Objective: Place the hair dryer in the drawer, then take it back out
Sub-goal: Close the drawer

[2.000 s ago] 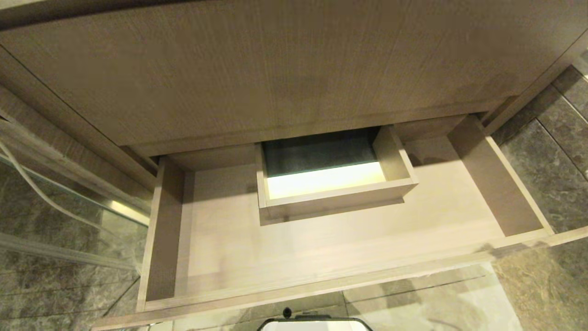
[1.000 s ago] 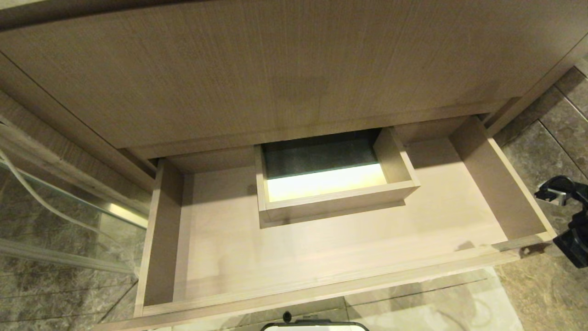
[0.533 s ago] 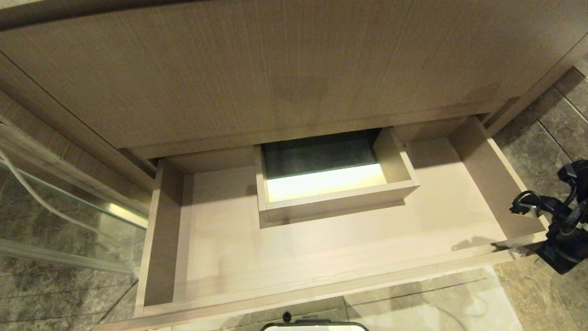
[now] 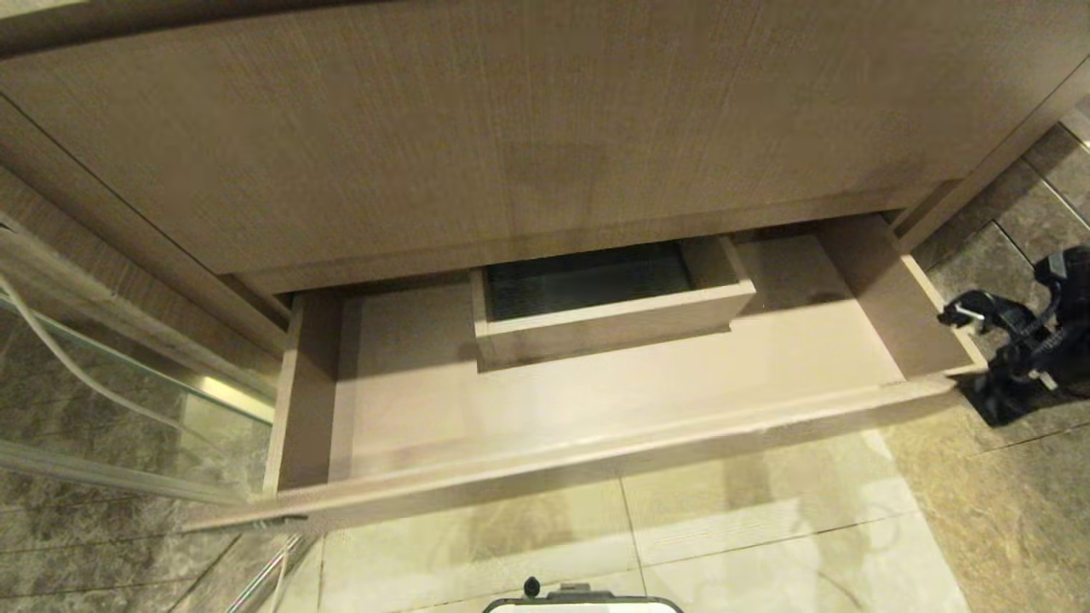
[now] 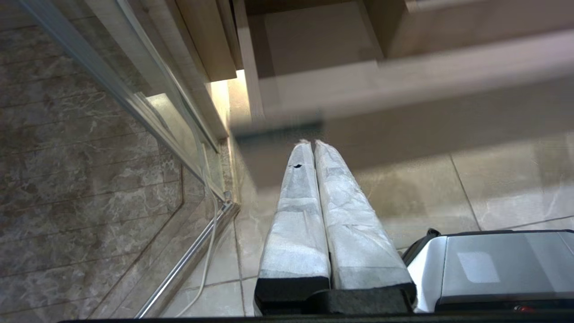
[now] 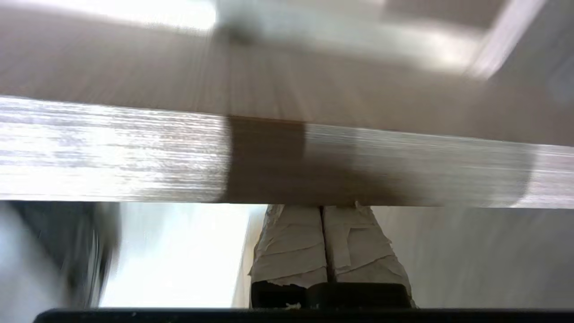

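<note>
Head view looks down on a tall wood-grain panel (image 4: 477, 128) that fills the upper half of the picture. Under it juts the drawer (image 4: 596, 460), wide, shallow and light brown, partly pulled out over a pale tiled floor (image 4: 749, 528). The drawer floor lies bare. Against its back stands a boxed cut-out (image 4: 613, 319) with a dark inside. The narrow front runs slantwise, and its left end carries a small dark plate (image 5: 278, 130), which shows blurred in the left wrist view. No hair dryer shows in any of the three views, so I cannot tell where it is.

Dark marbled tiles (image 4: 111, 545) cover the floor at the left, where a glass pane with a metal rail (image 4: 230, 396) stands and a thin white cable (image 4: 77, 362) hangs down.

At the right end of the drawer, the right arm (image 4: 1035, 340) shows as a dark mass of links and cables just beside the drawer's front corner. The right wrist view shows the right claw (image 6: 323, 208) closed, its paper-wrapped fingers (image 6: 291, 251) pressed together, the tips up against the lower edge of the drawer front; I cannot tell whether they touch it.

The left claw (image 5: 311, 142) is closed too, wrapped fingers side by side, hanging below the drawer's left end, beside the robot's silver base (image 5: 489, 269).
</note>
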Available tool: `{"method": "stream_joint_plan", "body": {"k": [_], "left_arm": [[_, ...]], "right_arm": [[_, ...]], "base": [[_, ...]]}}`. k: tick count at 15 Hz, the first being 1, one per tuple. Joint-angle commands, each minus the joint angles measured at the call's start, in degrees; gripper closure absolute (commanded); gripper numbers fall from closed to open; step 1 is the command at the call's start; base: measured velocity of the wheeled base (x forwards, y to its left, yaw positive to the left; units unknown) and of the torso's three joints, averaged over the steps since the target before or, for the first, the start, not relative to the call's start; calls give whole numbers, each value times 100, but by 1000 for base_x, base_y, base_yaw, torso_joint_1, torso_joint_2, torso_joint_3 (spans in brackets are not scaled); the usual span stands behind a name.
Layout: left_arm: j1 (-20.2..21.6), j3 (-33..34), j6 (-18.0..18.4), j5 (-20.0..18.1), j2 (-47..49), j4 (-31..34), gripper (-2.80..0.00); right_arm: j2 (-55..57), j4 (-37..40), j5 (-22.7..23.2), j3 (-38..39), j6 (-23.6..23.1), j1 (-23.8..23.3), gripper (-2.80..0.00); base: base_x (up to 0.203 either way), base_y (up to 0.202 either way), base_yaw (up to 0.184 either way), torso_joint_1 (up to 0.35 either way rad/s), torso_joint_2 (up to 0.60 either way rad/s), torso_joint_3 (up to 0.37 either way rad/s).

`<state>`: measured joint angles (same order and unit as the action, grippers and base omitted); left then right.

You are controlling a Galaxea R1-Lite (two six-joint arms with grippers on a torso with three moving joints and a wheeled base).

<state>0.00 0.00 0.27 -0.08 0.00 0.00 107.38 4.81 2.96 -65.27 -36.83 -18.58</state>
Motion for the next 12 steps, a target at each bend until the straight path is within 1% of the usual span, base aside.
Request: {"method": "stream_joint_plan", "body": {"k": [1,2,3,4,6,8,10,12], "left_arm": [[0,0,0,8,0,0,0],[0,0,0,-1,-4,0,0],[0,0,0,-1,0,0,0],[0,0,0,6,0,0,0],[0,0,0,-1,0,0,0],[0,0,0,-1,-9,0,0],[0,0,0,8,0,0,0],[0,0,0,-1,0,0,0]], "right_arm": [[291,-1631,42,-244,559,272,0],[474,-2336,14,-370,849,435,0],[691,-2958,-149,-469,1033,614,0],[755,-3119,-302,-482,1115,682,0],[350,-2462,-306,-318,1102,688,0],[-248,-1803,-328,107,1094,678,0],[-915,-1337,-365,561,1097,682,0],[-1492,-1069,-373,1098,1099,733,0]], "base": [[0,0,0,0,0,0],[0,0,0,0,0,0],[0,0,0,0,0,0],[0,0,0,0,0,0],[0,0,0,0,0,0],[0,0,0,0,0,0],[0,0,0,0,0,0],[0,0,0,0,0,0]]}}
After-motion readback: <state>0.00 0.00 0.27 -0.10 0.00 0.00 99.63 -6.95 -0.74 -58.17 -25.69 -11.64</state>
